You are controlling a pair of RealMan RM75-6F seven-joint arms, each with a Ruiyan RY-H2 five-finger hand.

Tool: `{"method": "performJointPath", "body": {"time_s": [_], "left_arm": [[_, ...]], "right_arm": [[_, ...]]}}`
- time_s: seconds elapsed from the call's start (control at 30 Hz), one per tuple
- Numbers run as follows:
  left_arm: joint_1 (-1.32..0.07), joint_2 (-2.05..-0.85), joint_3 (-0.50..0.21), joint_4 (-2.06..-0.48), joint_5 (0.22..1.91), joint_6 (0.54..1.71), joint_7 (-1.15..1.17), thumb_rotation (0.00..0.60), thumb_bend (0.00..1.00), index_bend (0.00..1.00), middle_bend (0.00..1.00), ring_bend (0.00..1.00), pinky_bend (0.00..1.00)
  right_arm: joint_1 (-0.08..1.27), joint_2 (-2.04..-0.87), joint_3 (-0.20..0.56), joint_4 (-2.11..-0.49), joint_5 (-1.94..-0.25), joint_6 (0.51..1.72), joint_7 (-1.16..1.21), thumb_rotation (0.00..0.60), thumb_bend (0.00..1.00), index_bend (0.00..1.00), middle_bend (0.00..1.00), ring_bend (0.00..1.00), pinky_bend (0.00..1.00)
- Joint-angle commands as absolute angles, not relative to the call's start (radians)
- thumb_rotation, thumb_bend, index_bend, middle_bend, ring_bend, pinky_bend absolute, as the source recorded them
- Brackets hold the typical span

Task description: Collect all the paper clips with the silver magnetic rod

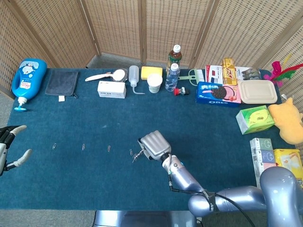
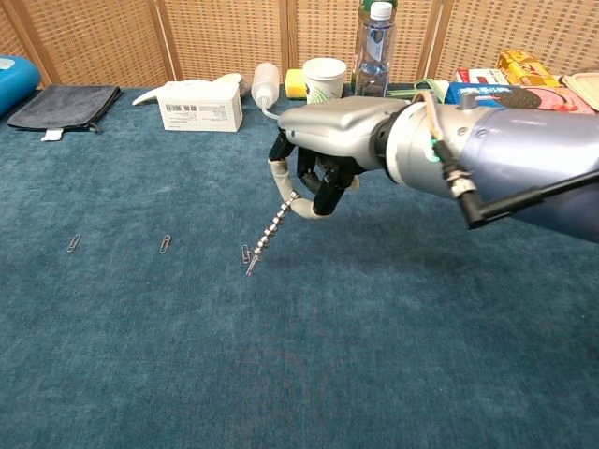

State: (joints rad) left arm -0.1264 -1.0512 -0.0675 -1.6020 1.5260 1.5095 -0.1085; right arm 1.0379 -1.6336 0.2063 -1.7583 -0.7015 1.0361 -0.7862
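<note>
Holding the silver magnetic rod [image 2: 271,230] in my right hand [image 2: 318,154], I see its tip just beside the nearest paper clip [image 2: 245,253]; my left hand [image 1: 10,146] lies slack, fingers apart.

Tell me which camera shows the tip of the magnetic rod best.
The chest view: the silver magnetic rod slants down from the right hand, its tip right beside the nearest paper clip. In the head view the rod is small, mostly sticking out past the hand.
</note>
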Motion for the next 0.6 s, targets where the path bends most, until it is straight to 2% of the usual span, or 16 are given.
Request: {"method": "performJointPath", "body": {"time_s": [0.03,0.6], "left_arm": [[-0.128,-1.052,-0.068,-1.6,1.526,1.508,-0.11,0.056,0.36,0.17,0.21,0.16,0.15],[-0.13,-1.051,-0.07,-1.6,1.523,1.505,-0.11,0.057,0.36,0.17,0.21,0.16,0.15]], "right_arm": [[1.055,-1.661,0.213,-1.726,-0.681,1.035,-0.786,0.6,0.51,0.66,0.82,0.83,0.64],[1.121,-1.757,0.248,-1.606,-0.605,0.994,-0.773,0.6,0.51,0.65,0.82,0.83,0.64]]}}
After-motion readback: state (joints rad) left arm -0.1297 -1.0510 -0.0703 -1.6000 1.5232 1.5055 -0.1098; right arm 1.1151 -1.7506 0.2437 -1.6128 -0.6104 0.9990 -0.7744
